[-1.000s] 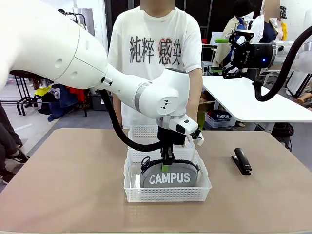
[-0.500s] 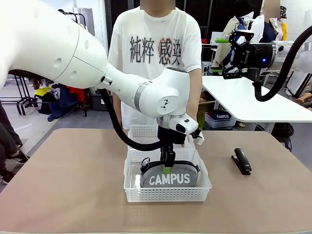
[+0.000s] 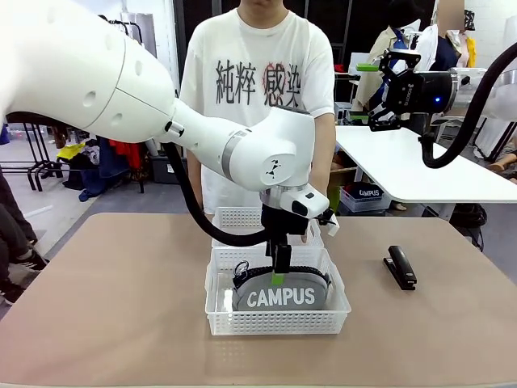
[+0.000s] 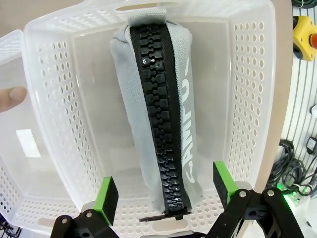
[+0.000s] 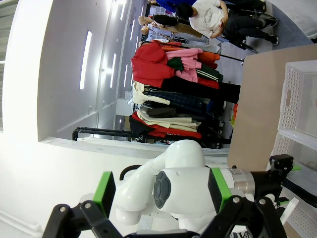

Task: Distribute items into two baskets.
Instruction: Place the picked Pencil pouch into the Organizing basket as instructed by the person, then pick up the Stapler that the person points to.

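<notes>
The grey "CAMPUS" pouch point(image 3: 283, 295) lies zipper-up in the near basket point(image 3: 279, 325), free of any grip. My left gripper point(image 3: 279, 273) hovers just above its top edge, open. In the left wrist view the pouch point(image 4: 158, 99) runs lengthwise down the near basket point(image 4: 54, 114), and the left gripper point(image 4: 165, 191) straddles its near end, with green pads point(image 4: 108, 196) standing clear of the fabric. The far basket point(image 3: 241, 218) sits right behind the near one. The black stapler point(image 3: 401, 267) lies on the table to the right. My right gripper point(image 3: 386, 87) is held high at the right, open point(image 5: 159, 191).
A person stands at the far side of the table; a fingertip point(image 4: 11, 97) rests on the far basket point(image 4: 12, 163). A white table point(image 3: 404, 166) stands behind on the right. The right wrist view looks past my left arm at clothes racks and the baskets point(image 5: 299, 99).
My left gripper has opened, let go of the pouch and lifted slightly. The pouch stays in the near basket. The right arm has not moved.
</notes>
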You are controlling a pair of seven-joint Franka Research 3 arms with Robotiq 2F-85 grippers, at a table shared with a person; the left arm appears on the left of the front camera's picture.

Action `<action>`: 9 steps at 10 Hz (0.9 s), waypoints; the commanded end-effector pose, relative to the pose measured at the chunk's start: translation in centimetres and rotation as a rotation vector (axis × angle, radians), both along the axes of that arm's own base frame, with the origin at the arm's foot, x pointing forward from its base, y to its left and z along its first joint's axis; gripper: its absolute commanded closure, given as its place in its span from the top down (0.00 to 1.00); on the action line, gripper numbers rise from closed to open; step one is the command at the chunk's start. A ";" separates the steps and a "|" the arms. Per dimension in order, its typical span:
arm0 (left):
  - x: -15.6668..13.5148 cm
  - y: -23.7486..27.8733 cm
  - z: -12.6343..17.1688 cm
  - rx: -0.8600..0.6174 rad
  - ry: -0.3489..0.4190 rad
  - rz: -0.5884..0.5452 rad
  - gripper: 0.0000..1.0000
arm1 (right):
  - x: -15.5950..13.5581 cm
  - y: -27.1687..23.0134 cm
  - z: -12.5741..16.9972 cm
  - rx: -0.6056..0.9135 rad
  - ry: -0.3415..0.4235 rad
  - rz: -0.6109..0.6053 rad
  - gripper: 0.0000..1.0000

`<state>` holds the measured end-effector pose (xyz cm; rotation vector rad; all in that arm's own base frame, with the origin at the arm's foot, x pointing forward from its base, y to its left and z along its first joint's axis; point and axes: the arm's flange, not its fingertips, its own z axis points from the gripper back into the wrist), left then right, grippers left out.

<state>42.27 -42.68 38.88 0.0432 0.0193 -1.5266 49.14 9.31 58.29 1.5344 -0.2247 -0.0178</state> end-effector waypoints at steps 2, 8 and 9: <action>-0.7 0.9 0.7 -0.020 -0.053 -0.054 1.00 | -0.1 0.1 0.1 0.004 -0.002 0.000 1.00; 0.1 -0.1 -0.2 -0.004 0.000 -0.019 1.00 | -0.1 0.1 0.1 0.004 -0.002 0.000 1.00; 0.3 0.6 0.6 -0.032 0.025 -0.005 1.00 | -0.1 0.1 0.1 0.004 -0.002 0.000 1.00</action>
